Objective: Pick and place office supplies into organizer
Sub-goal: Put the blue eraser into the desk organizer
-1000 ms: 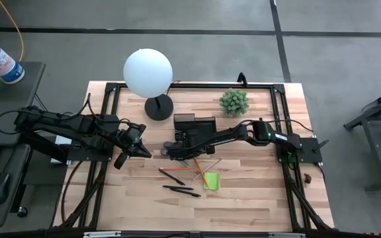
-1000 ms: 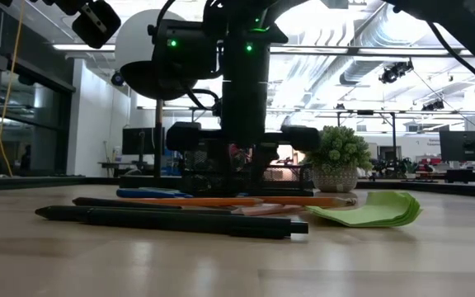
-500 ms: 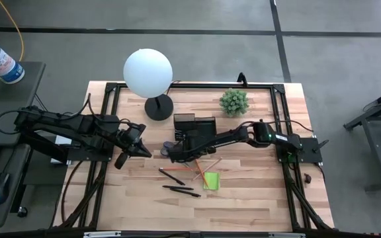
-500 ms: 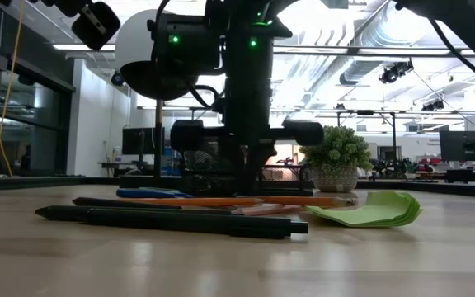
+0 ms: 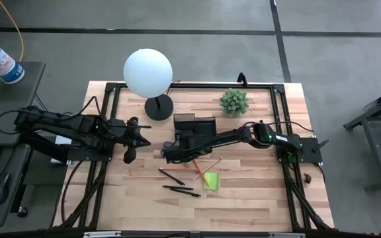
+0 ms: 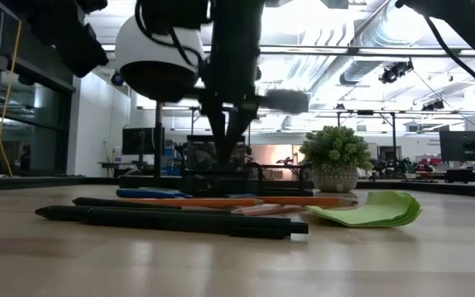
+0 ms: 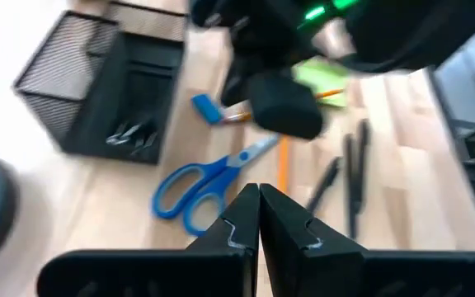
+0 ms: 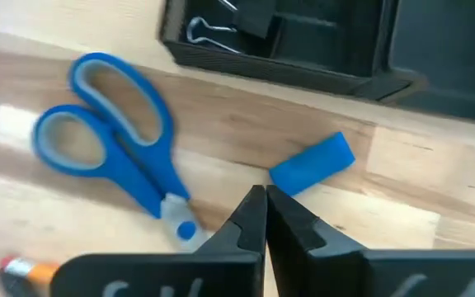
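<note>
The right gripper (image 8: 264, 216), fingers pressed together and holding nothing, hangs low near centre frame over the blue scissors (image 8: 118, 144) and a small blue piece (image 8: 312, 163), just below the organizer (image 5: 195, 124). This looks like an approach; a pick calls for reopening and lowering. The left gripper (image 7: 258, 216), also closed and empty, waits centre-left. Pens (image 5: 180, 190), pencils (image 5: 200, 170) and the green pad (image 5: 211, 180) lie lower centre. What the blue piece is stays unclear.

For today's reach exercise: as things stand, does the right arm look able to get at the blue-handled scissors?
Probably yes. The right gripper hangs shut just above the table beside the scissors, which lie flat in front of the organizer with nothing over them. It would first have to open.
</note>
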You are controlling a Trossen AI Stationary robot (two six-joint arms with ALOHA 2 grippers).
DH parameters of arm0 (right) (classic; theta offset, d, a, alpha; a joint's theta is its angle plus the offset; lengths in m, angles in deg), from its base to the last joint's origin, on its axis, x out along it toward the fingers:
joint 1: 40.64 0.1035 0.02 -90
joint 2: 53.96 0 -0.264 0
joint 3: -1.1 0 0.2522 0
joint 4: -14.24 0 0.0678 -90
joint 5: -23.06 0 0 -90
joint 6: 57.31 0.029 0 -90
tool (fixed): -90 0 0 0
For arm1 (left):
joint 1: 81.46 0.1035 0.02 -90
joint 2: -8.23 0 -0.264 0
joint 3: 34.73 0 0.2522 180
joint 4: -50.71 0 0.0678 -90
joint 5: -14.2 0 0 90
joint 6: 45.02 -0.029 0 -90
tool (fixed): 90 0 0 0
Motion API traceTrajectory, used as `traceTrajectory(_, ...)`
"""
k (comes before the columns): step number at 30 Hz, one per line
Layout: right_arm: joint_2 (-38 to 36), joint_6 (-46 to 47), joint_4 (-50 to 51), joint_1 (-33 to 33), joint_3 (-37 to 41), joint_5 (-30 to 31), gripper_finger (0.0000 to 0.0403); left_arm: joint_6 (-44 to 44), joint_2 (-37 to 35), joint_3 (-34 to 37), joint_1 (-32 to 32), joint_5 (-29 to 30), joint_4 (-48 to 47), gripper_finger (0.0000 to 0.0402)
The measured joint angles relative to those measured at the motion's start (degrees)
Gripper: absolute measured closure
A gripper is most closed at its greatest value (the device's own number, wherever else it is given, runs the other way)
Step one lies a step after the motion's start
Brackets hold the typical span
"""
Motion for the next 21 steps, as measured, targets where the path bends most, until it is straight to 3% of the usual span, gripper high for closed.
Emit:
traceTrajectory(7, -0.11, -2.82, 7.05, 0.48, -5.53, 0.84, 0.0402, -0.02, 0.0, 0.0, 0.0, 4.89, -1.63, 0.0401)
traceTrajectory(13, -0.11, -5.06, 9.88, 0.2, -5.62, -3.79, 0.0397, -0.02, 1.36, 0.0, 0.01, 7.36, -2.51, 0.0401)
traceTrajectory(21, -0.02, -4.33, 12.21, -0.8, -5.62, -3.96, 0.0334, -0.02, 5.57, 0.0, 0.01, 7.29, -2.36, 0.0401)
